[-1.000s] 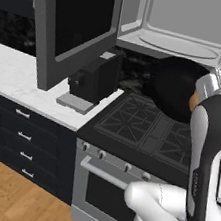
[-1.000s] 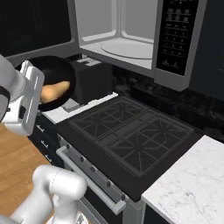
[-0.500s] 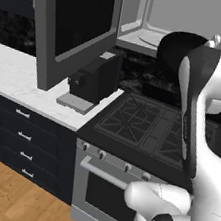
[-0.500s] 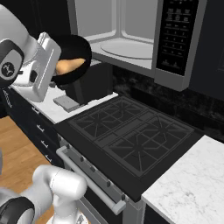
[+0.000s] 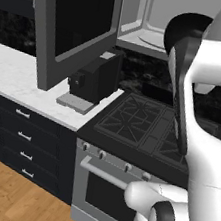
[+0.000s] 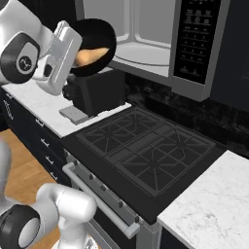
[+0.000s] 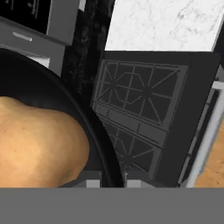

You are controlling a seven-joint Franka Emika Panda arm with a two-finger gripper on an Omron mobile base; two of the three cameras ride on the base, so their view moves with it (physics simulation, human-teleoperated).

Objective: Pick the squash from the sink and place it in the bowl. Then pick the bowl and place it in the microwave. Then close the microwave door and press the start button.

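Glossy black, the bowl hangs in the air at the mouth of the microwave, tipped steeply on edge, with the squash lying in its lower part. In the hand view the squash sits at about 9 o'clock against the bowl wall, and the bowl's rim passes between the two fingers, which are clenched on it; the bowl is carried by that rim pinch alone. In the left base view the bowl is at roughly 1 o'clock, level with the cavity floor, partly behind the arm.

The stove lies directly below, and the microwave door stands swung wide at 11 o'clock.

My judgement is that the tilt is the main risk: if the bowl leans further, the squash could roll over the low rim and drop onto the stove grates. A thin rim pinch could also let the bowl pivot or slip when it meets the cavity edge. The bowl's lower rim might catch the microwave's front lip if it enters too low.
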